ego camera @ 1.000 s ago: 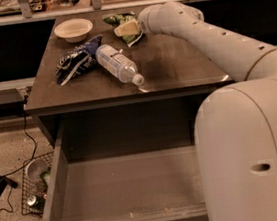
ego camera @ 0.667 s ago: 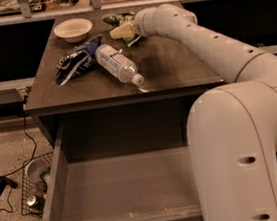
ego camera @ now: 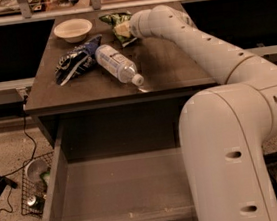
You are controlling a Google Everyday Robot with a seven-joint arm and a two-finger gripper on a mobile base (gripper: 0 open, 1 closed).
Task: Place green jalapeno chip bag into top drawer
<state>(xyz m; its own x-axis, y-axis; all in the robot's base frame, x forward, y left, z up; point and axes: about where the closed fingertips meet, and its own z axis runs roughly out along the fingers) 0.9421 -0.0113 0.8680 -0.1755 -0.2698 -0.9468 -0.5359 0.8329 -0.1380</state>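
Observation:
The green jalapeno chip bag (ego camera: 119, 26) lies at the back of the tabletop, right of the bowl, partly hidden by my arm. My gripper (ego camera: 129, 30) is at the end of the white arm, right at the bag's right side; a tan finger shows against the bag. The top drawer (ego camera: 59, 165) is pulled out below the tabletop, its flat bottom bare.
A white bowl (ego camera: 72, 29) stands at the back left. A dark blue and white snack bag (ego camera: 76, 62) and a plastic water bottle (ego camera: 118, 64) lie mid-table. My arm's large white body (ego camera: 234, 151) covers the drawer's right side. A wire basket (ego camera: 33, 188) sits on the floor at left.
My arm has swung left and the wrist has moved closer over the green bag. The green bag has shifted slightly left; the other objects on the table have not moved.

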